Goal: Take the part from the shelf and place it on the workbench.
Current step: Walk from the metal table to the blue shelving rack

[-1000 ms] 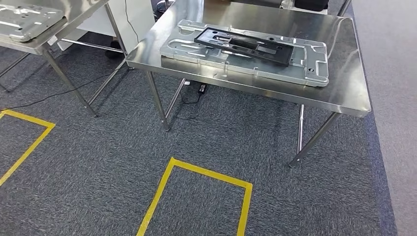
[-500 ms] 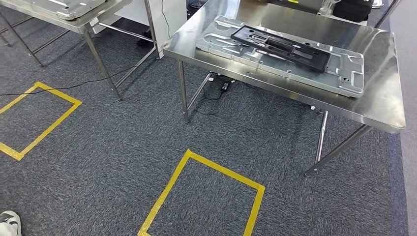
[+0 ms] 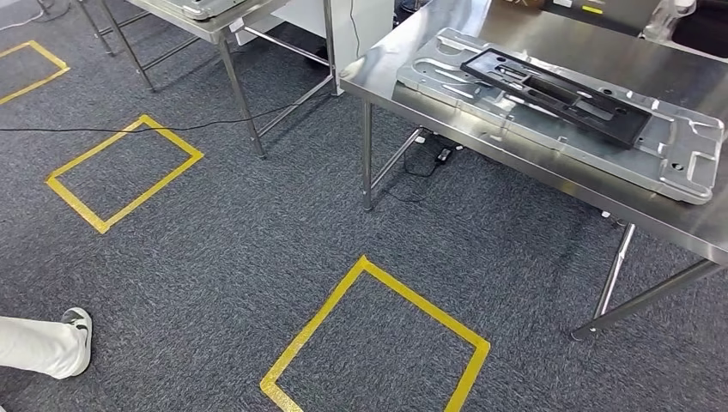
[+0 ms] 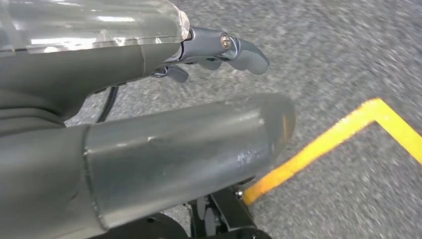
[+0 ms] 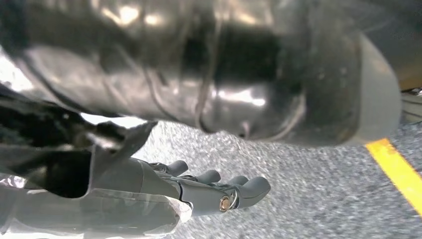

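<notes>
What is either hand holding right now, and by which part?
Nothing. The left hand and right hand both hang above the carpet with nothing in their fingers.

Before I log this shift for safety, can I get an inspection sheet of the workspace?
Surface: steel workbench, shiny.
Job's things: black part lies on a grey metal plate on the workbench.
Clutter: nothing seen.
Hands: left hand and right hand hang over carpet, holding nothing.
Cables: black cable across the carpet.
Surroundings: yellow floor squares, second table, a person's shoe.
</notes>
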You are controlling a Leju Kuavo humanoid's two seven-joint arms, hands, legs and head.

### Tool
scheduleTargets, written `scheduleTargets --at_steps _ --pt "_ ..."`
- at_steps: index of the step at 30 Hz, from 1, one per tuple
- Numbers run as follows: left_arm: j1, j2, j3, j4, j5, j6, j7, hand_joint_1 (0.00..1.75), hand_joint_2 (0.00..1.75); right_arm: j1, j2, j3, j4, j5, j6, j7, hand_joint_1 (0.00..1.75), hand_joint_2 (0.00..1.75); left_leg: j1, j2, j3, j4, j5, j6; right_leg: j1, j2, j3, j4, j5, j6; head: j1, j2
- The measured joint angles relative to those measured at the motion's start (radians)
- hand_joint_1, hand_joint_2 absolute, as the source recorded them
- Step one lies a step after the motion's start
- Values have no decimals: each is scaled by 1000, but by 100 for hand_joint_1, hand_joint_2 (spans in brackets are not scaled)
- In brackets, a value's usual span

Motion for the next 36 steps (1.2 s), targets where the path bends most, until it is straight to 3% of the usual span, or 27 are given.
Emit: scheduleTargets --at_steps 1,3,5,7,9,11,13,14,15,16,18,20,22,23,24,26,28,29,30,32,34,36 --pt "2 0 -1 0 1 -1 1 0 0 -4 -1 -2 3 4 3 -4 0 0 0 12 39 -71 36 1 0 -10 1 2 -2 3 0 0" --pt "1 1 -4 0 2 -3 2 0 0 -12 -4 -6 11 16 9 -13 0 0 -5 47 106 -196 75 11 4 -28 3 8 -8 13 0 0" --pt "0 1 -7 0 4 -5 4 0 0 -21 -8 -10 21 28 11 -20 0 0 -12 58 119 -230 76 22 8 -42 5 11 -11 23 0 0" --pt "3 0 -8 0 5 -6 5 0 0 -29 -12 -13 30 37 11 -24 0 0 -10 41 116 -235 84 31 7 -49 9 12 -14 33 0 0" --pt "3 -1 -10 0 6 -7 6 0 0 -34 -16 -14 38 41 11 -27 0 0 -5 24 117 -243 93 45 4 -14 -6 53 -49 43 1 0" --pt "1 -2 -11 0 6 -6 7 0 0 -34 -20 -19 46 45 11 -33 0 0 -5 5 112 -245 99 55 0 34 -59 170 -120 49 1 0" --pt "0 -1 -11 0 5 -6 7 0 0 -35 -25 -24 52 51 11 -37 0 0 -7 -18 106 -241 101 58 -1 49 -113 283 -161 50 1 0" --pt "1 -1 -11 0 6 -5 8 0 0 -35 -27 -26 54 54 11 -39 0 0 -8 -31 104 -239 102 59 0 50 -120 295 -152 49 1 0" --pt "1 -1 -11 0 6 -5 8 0 0 -35 -28 -28 56 57 11 -39 0 0 -9 -45 103 -235 102 58 0 53 -105 264 -122 47 1 0" --pt "2 -1 -11 0 7 -4 9 0 0 -35 -29 -29 58 59 12 -40 0 0 -9 -59 103 -232 101 58 0 63 -76 200 -81 44 1 0" --pt "1 -3 -12 0 10 -3 9 0 0 -35 -32 -33 61 63 13 -40 0 0 -9 -83 99 -227 101 52 -1 112 -19 71 -26 33 1 0" --pt "0 -5 -12 0 12 -3 9 0 0 -38 -35 -37 62 70 14 -40 0 0 -6 -103 91 -225 106 39 2 141 -2 24 -17 26 1 0" --pt "2 -5 -12 0 13 -1 10 0 0 -41 -35 -38 62 76 17 -40 0 0 -3 -122 84 -226 110 25 1 120 0 16 -11 18 1 0" --pt "3 -5 -12 0 15 -1 10 0 0 -42 -35 -38 62 78 20 -40 0 0 -5 -114 80 -219 105 20 -2 107 3 9 -7 12 1 0" --pt "4 -5 -12 0 17 0 10 0 0 -42 -35 -38 62 81 23 -40 0 0 -7 -94 67 -195 89 16 -5 92 6 2 -3 5 0 0" --pt "2 -5 -12 0 21 0 11 0 0 -40 -36 -38 62 89 27 -40 0 0 -8 -37 15 -85 25 10 -5 61 6 -5 0 -4 0 0" --pt "2 -5 -12 0 23 -1 12 0 0 -39 -37 -38 63 96 27 -40 0 0 -3 -12 -42 38 -28 1 -2 30 2 -3 0 -5 0 0" --pt "3 -5 -12 0 24 -1 13 0 0 -39 -37 -38 63 99 27 -40 0 0 -1 -8 -49 61 -30 -2 -1 15 1 -2 -1 -4 0 0" --pt "5 -5 -12 0 25 -1 14 0 0 -40 -37 -38 63 103 27 -40 0 0 1 -4 -34 40 -12 -4 -1 2 1 -1 -3 -2 0 0" --pt "7 -5 -12 0 27 -1 17 0 0 -43 -38 -38 64 109 29 -40 0 0 3 21 46 -96 48 -3 -1 -21 4 3 -7 4 0 0" --pt "5 -5 -12 0 29 -1 19 0 0 -44 -38 -38 65 113 31 -40 0 0 -2 53 109 -209 78 4 3 -39 6 9 -14 16 0 0" --pt "5 -5 -12 0 30 -1 19 0 0 -48 -39 -38 66 117 32 -40 0 0 -8 53 116 -229 79 14 6 -54 9 12 -17 27 0 0"
